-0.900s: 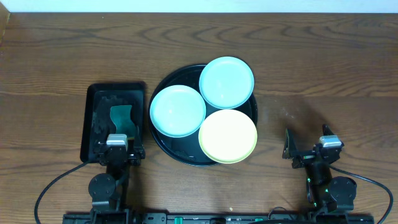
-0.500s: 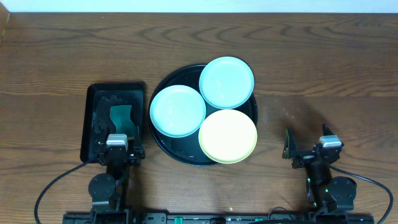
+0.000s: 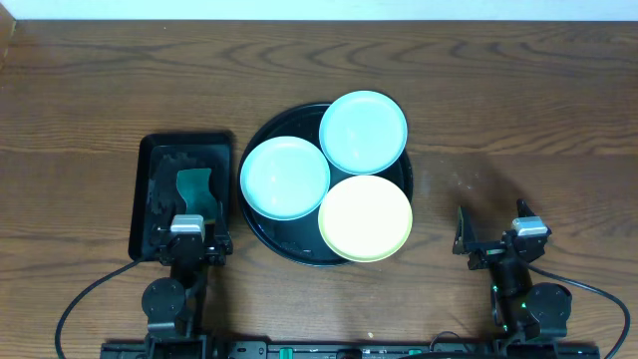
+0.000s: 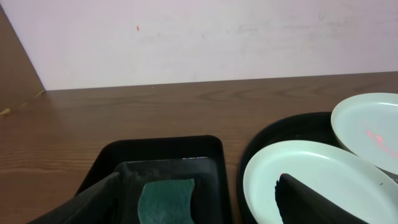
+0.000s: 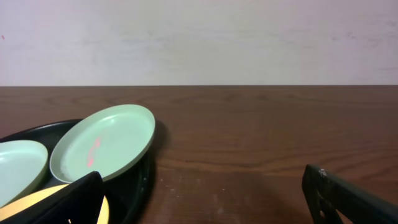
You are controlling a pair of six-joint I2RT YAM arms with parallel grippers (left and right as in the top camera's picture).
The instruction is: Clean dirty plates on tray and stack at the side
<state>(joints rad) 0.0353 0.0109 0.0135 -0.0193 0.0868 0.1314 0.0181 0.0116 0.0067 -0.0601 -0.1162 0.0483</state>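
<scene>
The round black tray (image 3: 261, 231) holds three plates: a mint-blue plate (image 3: 284, 178) at the left, a second mint-blue plate (image 3: 363, 132) at the top right, and a yellow plate (image 3: 365, 217) at the front right. The top-right plate carries a red smear in the right wrist view (image 5: 106, 146). My left gripper (image 3: 189, 242) is open and empty at the near end of the rectangular tray. Its fingers frame the green sponge in that tray. My right gripper (image 3: 493, 237) is open and empty over bare table, right of the round tray (image 5: 140, 177).
A small rectangular black tray (image 3: 143, 199) to the left of the round tray holds a dark green sponge (image 3: 196, 189), also seen in the left wrist view (image 4: 165, 199). Bare wood table lies right of the round tray and along the far side.
</scene>
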